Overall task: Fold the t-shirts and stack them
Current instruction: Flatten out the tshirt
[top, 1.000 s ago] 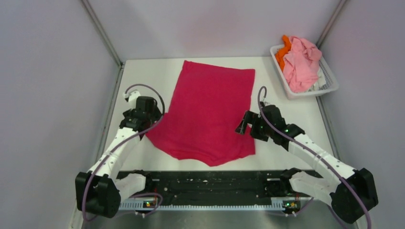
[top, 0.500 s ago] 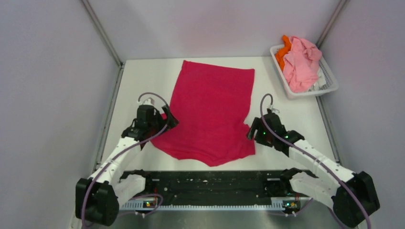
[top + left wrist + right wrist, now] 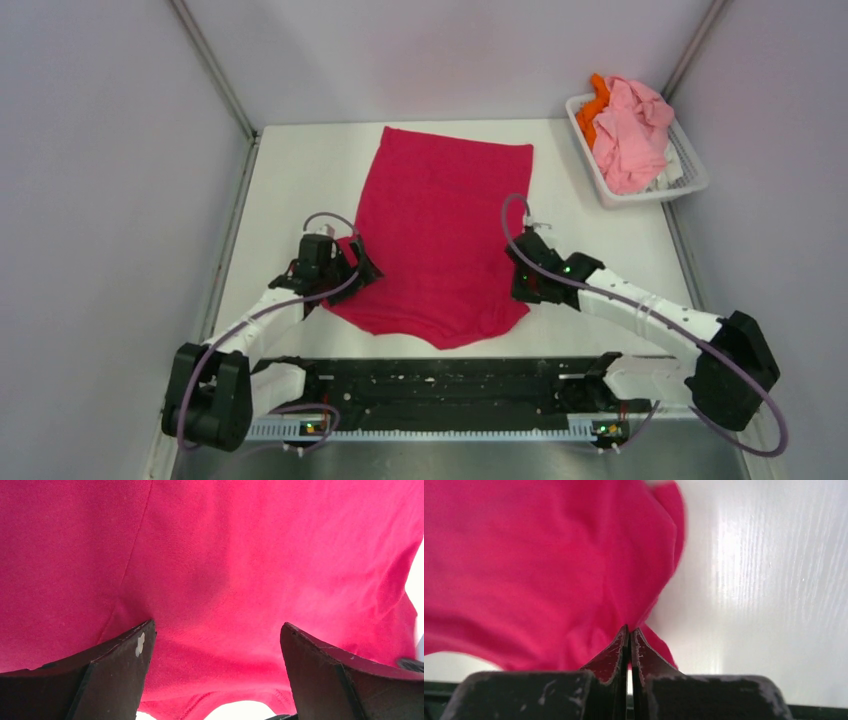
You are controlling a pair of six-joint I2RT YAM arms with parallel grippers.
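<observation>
You have the magenta t-shirt (image 3: 440, 230) spread flat on the white table (image 3: 300, 170), filling the middle of the overhead view. Its straight edge lies toward the top of the frame, and its curved, wrinkled end lies toward the bottom, close to the arm bases.

Your left gripper (image 3: 352, 262) sits low at the shirt's lower-left edge. In the left wrist view its two dark fingers (image 3: 115, 665) are spread wide apart, with nothing between them but the red cloth (image 3: 225, 570) lying underneath. A sliver of table shows at the bottom of that frame.

Your right gripper (image 3: 519, 283) is at the shirt's lower-right edge. In the right wrist view the fingers are pressed together (image 3: 628, 629) and the cloth (image 3: 534, 570) puckers in toward their tips — they are pinching the shirt's border. Bare table (image 3: 764, 580) fills the right half of that frame.

In the upper right of the overhead view, a white slatted basket (image 3: 690, 180) stands well apart from the spread shirt. It holds a crumpled pink t-shirt (image 3: 630, 130), with an orange t-shirt (image 3: 597, 100) poking out on its left side — both heaped and unfolded.
</observation>
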